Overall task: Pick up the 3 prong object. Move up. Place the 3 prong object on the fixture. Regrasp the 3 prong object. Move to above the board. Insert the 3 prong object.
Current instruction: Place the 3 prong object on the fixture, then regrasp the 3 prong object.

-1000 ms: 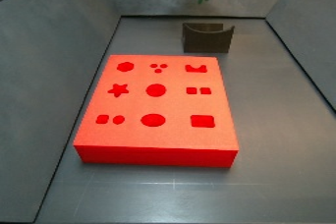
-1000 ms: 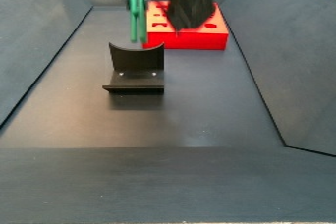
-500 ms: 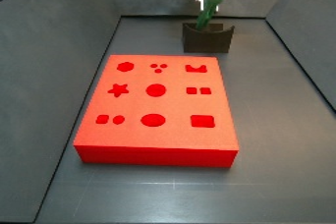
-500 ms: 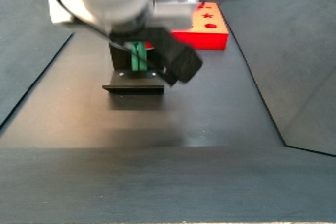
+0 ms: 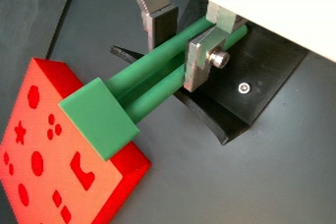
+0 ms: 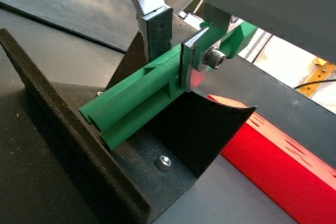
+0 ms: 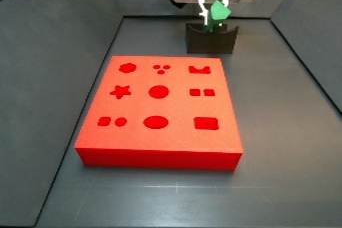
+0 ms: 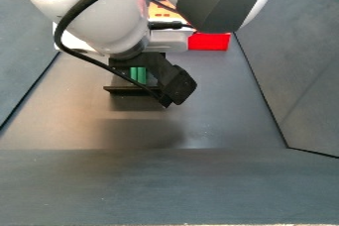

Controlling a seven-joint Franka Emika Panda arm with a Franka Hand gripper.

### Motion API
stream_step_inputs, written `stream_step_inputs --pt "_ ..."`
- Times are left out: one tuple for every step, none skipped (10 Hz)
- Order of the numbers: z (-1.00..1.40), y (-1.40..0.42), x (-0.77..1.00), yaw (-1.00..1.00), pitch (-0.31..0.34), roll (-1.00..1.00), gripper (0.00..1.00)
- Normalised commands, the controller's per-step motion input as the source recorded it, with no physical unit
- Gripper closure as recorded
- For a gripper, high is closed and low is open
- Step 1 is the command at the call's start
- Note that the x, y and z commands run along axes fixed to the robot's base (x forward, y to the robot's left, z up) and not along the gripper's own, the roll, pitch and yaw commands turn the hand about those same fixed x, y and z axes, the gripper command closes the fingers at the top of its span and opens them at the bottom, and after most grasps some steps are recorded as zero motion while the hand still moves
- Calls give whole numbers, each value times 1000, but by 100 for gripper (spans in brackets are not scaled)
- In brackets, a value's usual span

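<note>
The 3 prong object (image 5: 132,95), a long bright green bar, lies between the fingers of my gripper (image 5: 179,59), which is shut on it. Its lower part sits in the notch of the fixture (image 5: 245,110), a dark bracket. In both wrist views the bar crosses the jaws at a slant, with the 3 prong object (image 6: 132,105) over the fixture (image 6: 197,140). In a side view the gripper (image 7: 214,10) hangs right above the fixture (image 7: 211,40) with green 3 prong object (image 7: 218,13) showing. The red board (image 7: 160,107) lies nearer the front.
Dark sloped walls (image 7: 80,42) enclose the floor on both sides. The arm's large white and black body (image 8: 146,12) fills much of a side view and hides most of the fixture (image 8: 133,90) and the board (image 8: 209,42).
The gripper has come down with the green piece from above the fixture until the piece sits in the fixture's notch. The arm now blocks more of a side view.
</note>
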Motion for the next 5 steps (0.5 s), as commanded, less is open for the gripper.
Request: stream_step_inputs --pt "-412 62 80 -92 -30 -122 100" --pt "-405 57 77 -79 -29 -123 100" --pt "0 0 0 0 0 0 0" --pt "1000 0 0 -95 18 -38 0" --pt "1000 4 -2 -89 18 -31 0"
